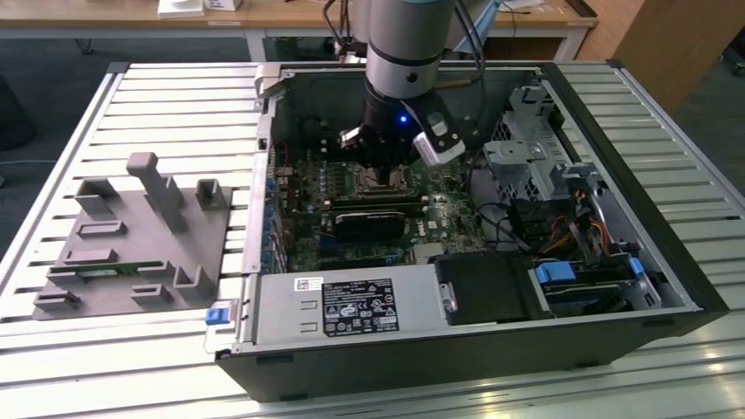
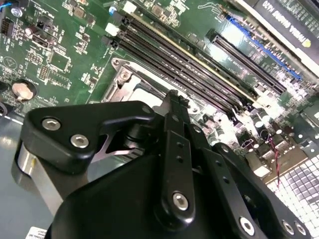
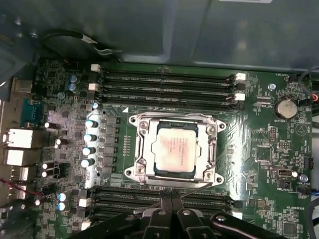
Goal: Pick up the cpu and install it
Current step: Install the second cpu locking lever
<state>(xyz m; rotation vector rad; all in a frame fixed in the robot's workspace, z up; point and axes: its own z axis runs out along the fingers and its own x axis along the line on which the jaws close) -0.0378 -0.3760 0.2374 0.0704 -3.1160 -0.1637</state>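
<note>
Black gripper [image 3: 172, 209] links are seen nearest the lens in both wrist views, with the fingers [image 2: 172, 107] drawn together to a narrow tip and nothing held between them. In the first wrist view the tip is seen just beside the near edge of the socket frame [image 3: 174, 149], over the near memory slots [image 3: 149, 196]. The cpu [image 3: 175, 150] is found seated flat inside the socket frame, its silver top showing a pinkish tinge, with the gripper apart from it. Four screws are noted at the corners of the frame. Beyond the socket, a second bank of memory slots [image 3: 167, 87] is seen, with pale latches at its ends. A coin cell [image 3: 286, 106] is observed on the green motherboard [image 3: 259, 164] to one side of that bank, and a row of silver-topped capacitors [image 3: 90, 142] beside the socket on the other side.

In the exterior view the arm [image 1: 403, 52] is seen reaching down into the open case [image 1: 652, 262], which lies on its side on a slatted metal bench [image 1: 152, 96]. The gripper [image 1: 382, 170] is placed low over the middle of the motherboard [image 1: 349, 249]. A power supply [image 1: 349, 305] is noted at the near end of the case, with drive bays [image 1: 582, 279] at the exterior view's right. A grey fixture [image 1: 128, 244] is recorded on the bench at the exterior view's left, close beside the case.
</note>
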